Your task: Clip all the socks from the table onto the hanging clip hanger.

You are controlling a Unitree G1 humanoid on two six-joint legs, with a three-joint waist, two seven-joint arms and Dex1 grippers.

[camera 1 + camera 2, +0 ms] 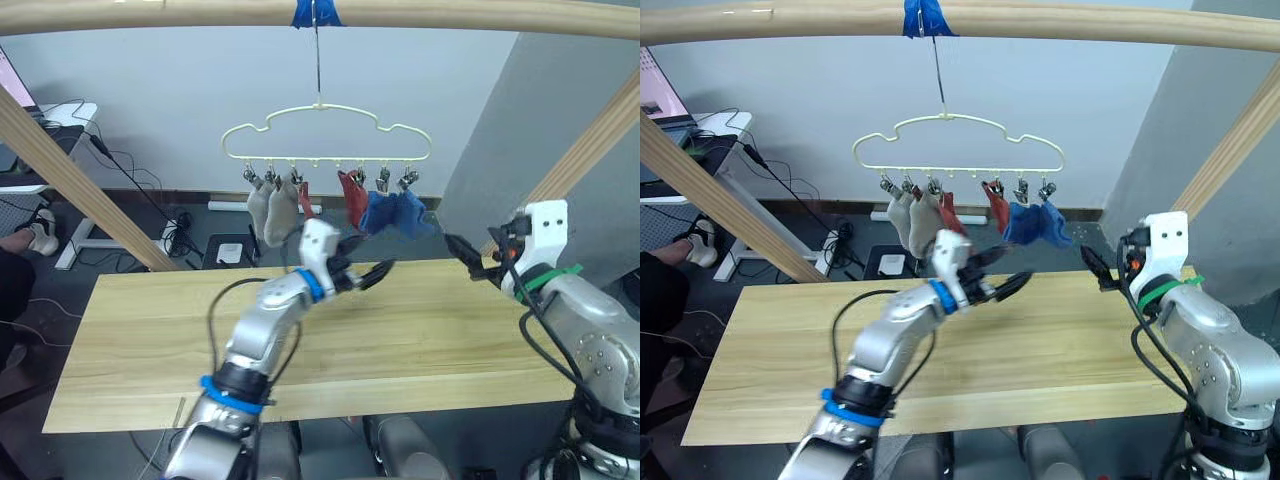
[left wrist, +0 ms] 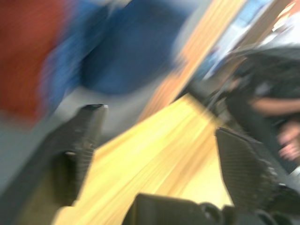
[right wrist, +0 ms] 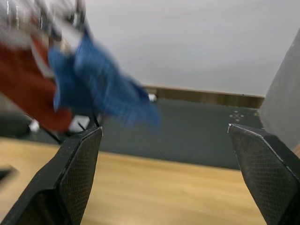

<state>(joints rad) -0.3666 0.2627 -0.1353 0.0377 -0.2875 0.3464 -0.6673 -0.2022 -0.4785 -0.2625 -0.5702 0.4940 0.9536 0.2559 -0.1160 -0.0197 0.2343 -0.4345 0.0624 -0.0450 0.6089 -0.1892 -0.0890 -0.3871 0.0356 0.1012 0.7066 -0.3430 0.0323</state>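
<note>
Pale plank table (image 1: 420, 340) spans the foreground; no sock lies on its visible surface. Behind it: dark floor with cables, light wall, a round wooden pole frame (image 1: 400, 20) overhead with blue tape (image 1: 316, 12) at the hook point. The clip hanger (image 1: 327, 140) hangs from that pole, bar horizontal, parallel to the table's long edge. Socks hang downward from its clips, long axes roughly vertical: two light grey socks (image 1: 272, 210) at the left, rust-red socks (image 1: 352, 205) in the middle, two blue socks (image 1: 393, 212) at the right, bunched and tilted. Left gripper (image 1: 372, 272) is raised over the table's far edge, just below the red and blue socks, fingers apart, empty. Right gripper (image 1: 470, 255) is near the far right edge, beside and lower than the blue socks, fingers wide apart, empty.
</note>
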